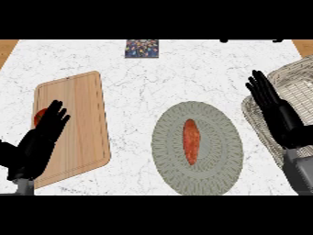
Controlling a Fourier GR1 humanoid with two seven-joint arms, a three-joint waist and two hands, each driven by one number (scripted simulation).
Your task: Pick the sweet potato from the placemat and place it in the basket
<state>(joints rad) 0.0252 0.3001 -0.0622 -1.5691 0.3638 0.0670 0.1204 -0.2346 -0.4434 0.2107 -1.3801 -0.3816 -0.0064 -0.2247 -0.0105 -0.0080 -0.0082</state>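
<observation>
The long orange sweet potato (191, 142) on the round grey woven placemat (165, 137) is seen left of the open-fingered right hand (278, 113), the pale wicker basket (308, 87) behind it; the left hand (40, 137) is spread flat.

A white marbled counter (186, 78) bears a smooth wooden board (84, 119), a woven placemat (216, 160) and a wicker basket (308, 87).

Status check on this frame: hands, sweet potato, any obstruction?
Left hand and right hand open, holding nothing. Sweet potato on placemat. Basket far right; path unobstructed.
</observation>
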